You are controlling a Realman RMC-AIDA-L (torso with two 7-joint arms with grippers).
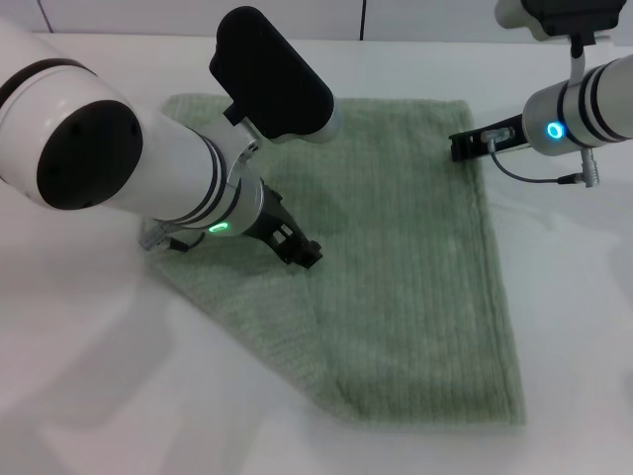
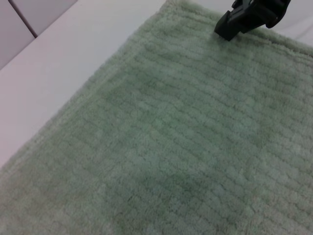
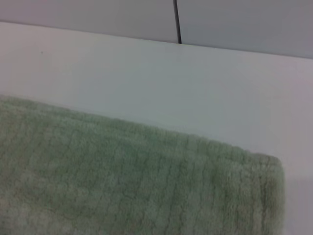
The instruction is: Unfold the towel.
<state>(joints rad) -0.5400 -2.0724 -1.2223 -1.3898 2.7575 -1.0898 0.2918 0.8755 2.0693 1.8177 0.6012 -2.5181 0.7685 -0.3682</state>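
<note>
Table (image 1: 89, 396): plain white, matte top, lying under and all around both pincers, reflecting soft, even light. Wall (image 3: 98, 17): pale grey panels standing beyond the table's far edge, past the pincers. Seam (image 3: 176, 22): dark, vertical, dividing two panels.

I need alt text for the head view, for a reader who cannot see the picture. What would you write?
A pale green towel lies on a white table, its left part folded over along a diagonal edge. The left hand is over the towel near that fold, and the right hand is at its far right edge.
</note>
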